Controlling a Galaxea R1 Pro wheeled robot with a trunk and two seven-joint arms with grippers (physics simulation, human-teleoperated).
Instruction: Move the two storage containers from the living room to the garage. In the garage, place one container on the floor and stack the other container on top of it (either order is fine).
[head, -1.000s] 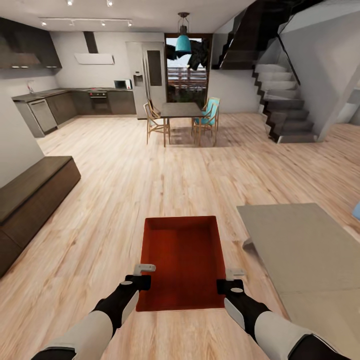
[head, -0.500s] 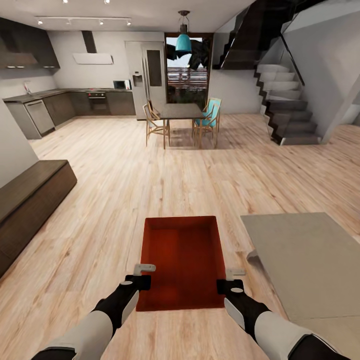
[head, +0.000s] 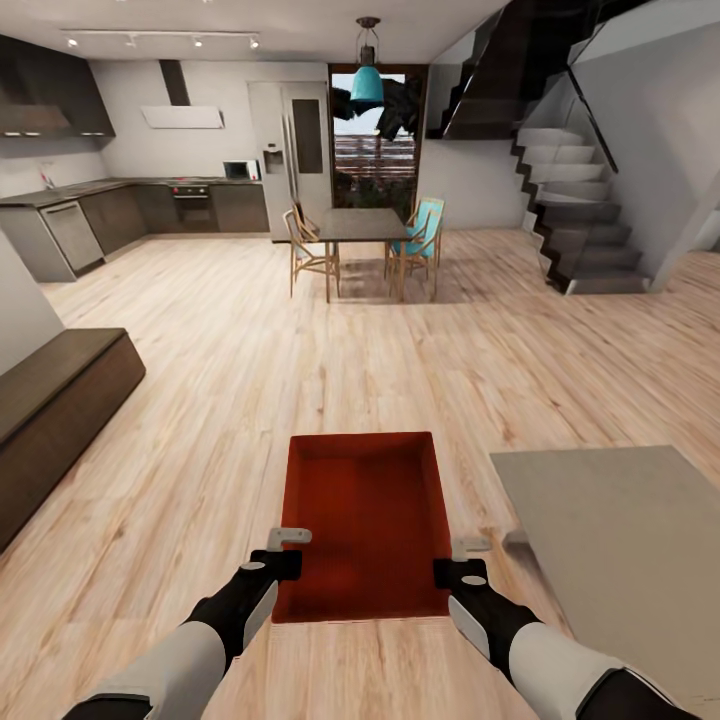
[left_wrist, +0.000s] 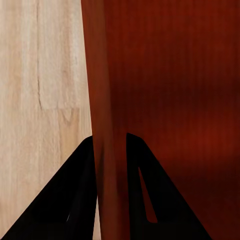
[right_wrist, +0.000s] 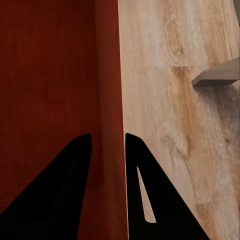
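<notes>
Low at center frame, the box (head: 365, 520) looks light but thin-walled; left gripper (head: 287, 551) and right gripper (head: 461, 561) pinch opposite side walls.

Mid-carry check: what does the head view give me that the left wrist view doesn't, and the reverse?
Head view alone: the whole orange-red rectangular storage container held between left gripper and right gripper, the wooden dining table, the dark staircase and the grey low table. Left wrist view alone: black fingers clamped either side of the container's thin wall. Both: the container and the light wood-plank floor.
</notes>
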